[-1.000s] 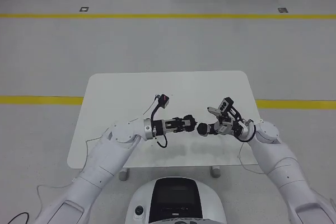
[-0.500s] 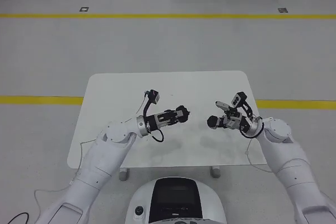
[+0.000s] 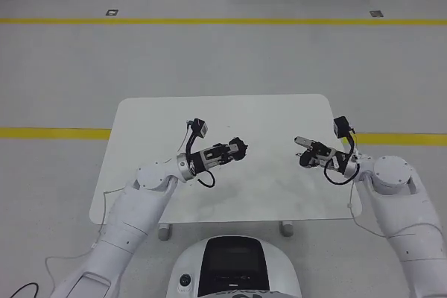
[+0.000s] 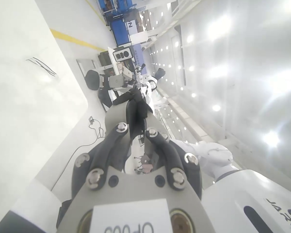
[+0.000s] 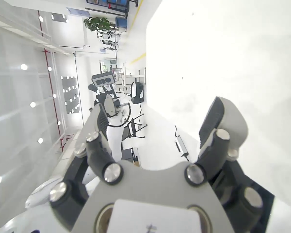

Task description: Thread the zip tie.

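A black zip tie [image 4: 123, 99] is pinched between the tips of my left gripper [image 4: 136, 104], which is shut on it; a short dark piece sticks out past the fingers. That left gripper [image 3: 239, 147] hangs over the middle of the white table [image 3: 208, 112], pointing right. Over the table's right part my right gripper [image 3: 302, 149] faces it across a gap. In the right wrist view the right gripper [image 5: 157, 117] stands open, with nothing between its fingers [image 5: 212, 116].
A few thin dark lines [image 4: 41, 66] lie on the table surface off to one side of the left gripper. The table's rounded right edge [image 3: 335, 119] is close behind the right gripper. Bare tabletop lies between the two grippers.
One second ago the two grippers met tip to tip over the table's middle. They have since drawn apart, the right one backing off to the right and now open, the left one shifting slightly left.
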Motion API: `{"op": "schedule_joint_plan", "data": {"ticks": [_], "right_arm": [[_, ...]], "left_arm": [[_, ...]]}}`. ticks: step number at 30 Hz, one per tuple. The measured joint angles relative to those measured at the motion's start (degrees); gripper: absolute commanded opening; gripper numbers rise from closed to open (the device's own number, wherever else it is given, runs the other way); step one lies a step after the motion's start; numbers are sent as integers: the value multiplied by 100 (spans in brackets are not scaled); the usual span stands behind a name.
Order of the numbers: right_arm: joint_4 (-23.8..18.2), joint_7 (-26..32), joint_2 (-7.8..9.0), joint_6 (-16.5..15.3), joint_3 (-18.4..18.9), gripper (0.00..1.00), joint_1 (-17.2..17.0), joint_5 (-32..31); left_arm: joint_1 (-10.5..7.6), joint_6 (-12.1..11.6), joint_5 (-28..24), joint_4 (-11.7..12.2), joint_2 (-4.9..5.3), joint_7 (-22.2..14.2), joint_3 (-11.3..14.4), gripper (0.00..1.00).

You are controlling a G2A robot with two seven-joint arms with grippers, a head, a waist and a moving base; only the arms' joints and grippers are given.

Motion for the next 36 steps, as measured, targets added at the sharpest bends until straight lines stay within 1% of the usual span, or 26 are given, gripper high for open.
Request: {"op": "schedule_joint_plan", "data": {"ticks": [2, 5, 7, 9, 11, 12, 13, 14, 16, 19, 20, 22, 26, 29, 32, 33, 34, 36], "right_arm": [[-108, -166, 32, 19, 27, 100, 3, -371], [-262, -226, 116, 282, 143, 100, 121, -1305], [-394, -150, 158, 448, 121, 100, 200, -1852], [-482, -52, 183, 625, -32, 100, 281, -2418], [-471, 70, 183, 793, -303, 100, 353, -3022], [-429, 65, 170, 980, -421, 100, 402, -3329], [-413, 20, 166, 1086, -447, 100, 417, -3438], [-409, -11, 164, 1110, -448, 100, 420, -3435], [-411, -26, 164, 1056, -435, 100, 416, -3217], [-414, -25, 164, 1042, -433, 100, 412, -3171], [-425, -63, 164, 1015, -442, 100, 401, -3203], [-457, -132, 181, 815, -507, 100, 429, -3473], [-358, 298, 221, 452, -639, 100, 796, -4047], [-112, 736, 220, 95, -922, 100, 1202, -4485], [348, 1156, 175, -471, -1308, 100, 1647, -4636], [584, 1252, 153, -674, -1430, 100, 1810, -4617], [711, 1281, 145, -748, -1474, 100, 1878, -4602], [731, 1284, 143, -758, -1480, 100, 1889, -4594]], "left_arm": [[0, 0, 0, 0, 0, 0, 0, 0], [0, 0, 0, 0, 0, 0, 0, 0], [0, 0, 0, 0, 0, 0, 0, 0], [0, 0, 0, 0, 0, 0, 0, 0], [0, 0, 0, 0, 0, 0, 0, 0], [0, 0, 0, 0, 0, 0, 0, 0], [0, 0, 0, 0, 0, 0, 0, 0], [0, 0, 0, 0, 0, 0, 0, 0], [0, 0, 0, 0, 0, 0, 0, 0], [0, 0, 0, 0, 0, 0, 0, 0], [0, 0, 0, 0, 0, 0, 0, 0], [0, 0, 0, 0, 0, 0, 0, 0], [0, 0, 0, 0, 0, 0, 0, 0], [0, 0, 0, 0, 0, 0, 0, 0], [0, 0, 0, 0, 0, 0, 0, 0], [0, 0, 0, 0, 0, 0, 0, 0], [0, 0, 0, 0, 0, 0, 0, 0], [0, 0, 0, 0, 0, 0, 0, 0]]}}
